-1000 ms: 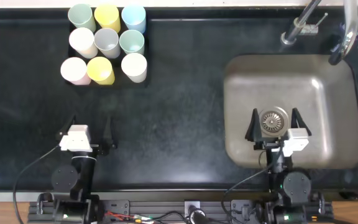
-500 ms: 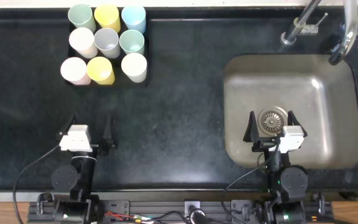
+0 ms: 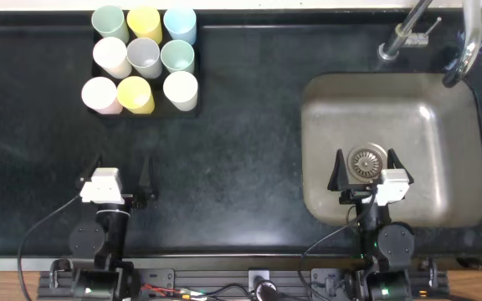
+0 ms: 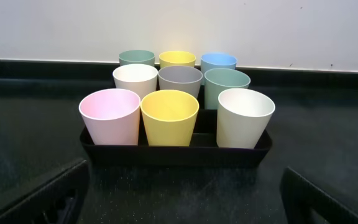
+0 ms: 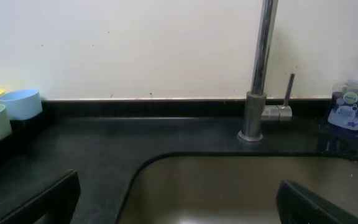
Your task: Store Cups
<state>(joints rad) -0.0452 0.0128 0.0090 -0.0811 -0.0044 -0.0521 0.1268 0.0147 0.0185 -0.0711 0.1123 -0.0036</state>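
Note:
Several plastic cups stand upright in a black tray (image 3: 197, 110) at the back left of the dark counter: a pink cup (image 3: 99, 94), a yellow cup (image 3: 135, 94) and a white cup (image 3: 181, 89) in the front row. The left wrist view shows the same tray (image 4: 176, 154) straight ahead, with the pink cup (image 4: 110, 116), yellow cup (image 4: 169, 116) and white cup (image 4: 245, 117) nearest. My left gripper (image 3: 121, 176) rests open near the counter's front edge, well short of the tray. My right gripper (image 3: 365, 170) is open over the sink, holding nothing.
A steel sink (image 3: 442, 125) fills the right side, with a drain (image 3: 368, 162) under the right gripper. A faucet (image 5: 260, 74) rises behind it, and a soap bottle (image 5: 350, 112) stands at the far right. Bare counter (image 3: 241, 150) lies between tray and sink.
The right gripper has moved slightly down. The left arm and the cups have not moved.

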